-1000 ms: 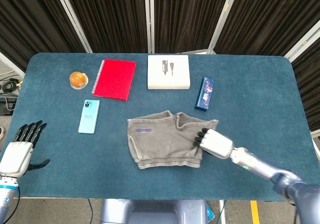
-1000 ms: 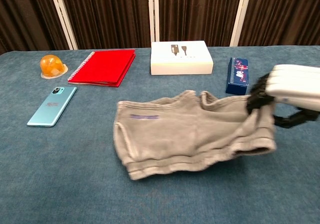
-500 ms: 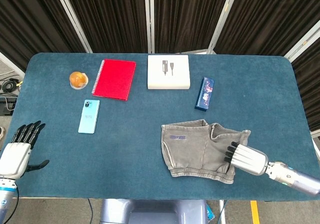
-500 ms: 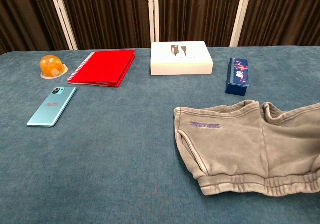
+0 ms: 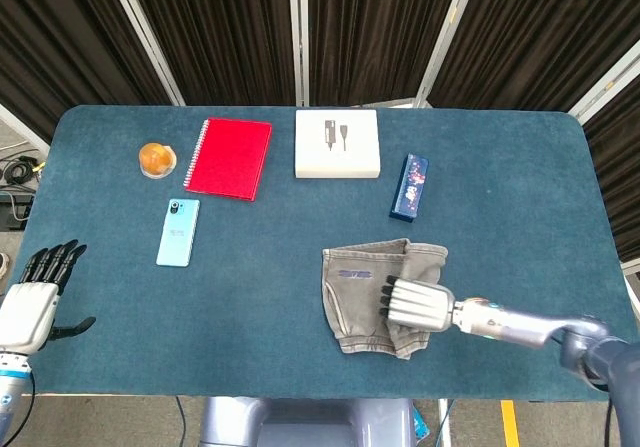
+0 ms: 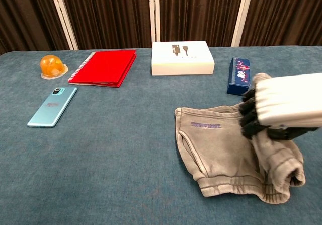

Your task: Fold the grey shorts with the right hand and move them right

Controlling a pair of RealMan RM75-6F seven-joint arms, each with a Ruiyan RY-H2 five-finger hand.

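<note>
The grey shorts (image 5: 372,297) lie on the blue worktop (image 5: 520,197), toward its front edge and right of centre, below the dark blue box (image 5: 411,187). Their right part is doubled over onto the left part, so the cloth forms a thick bunched roll along the right side, while the left part lies flat with a small printed label facing up. The right hand (image 5: 413,304) reaches in from the right, its white back turned up, and its dark fingers (image 6: 250,115) are curled down into the folded-over layer of the shorts, gripping that cloth; in the chest view the fabric hangs bunched directly beneath the hand. The left hand (image 5: 37,292) hovers by the worktop's front left corner, well apart from everything, its fingers spread and holding nothing. Along the back of the worktop stand a white box (image 5: 337,143) at centre, a red spiral notebook (image 5: 229,157) to its left, and a small orange object (image 5: 156,158) on a clear base further left. A light blue phone (image 5: 178,232) lies face down in front of the notebook, well apart from the shorts. Dark curtains hang behind the worktop.
</note>
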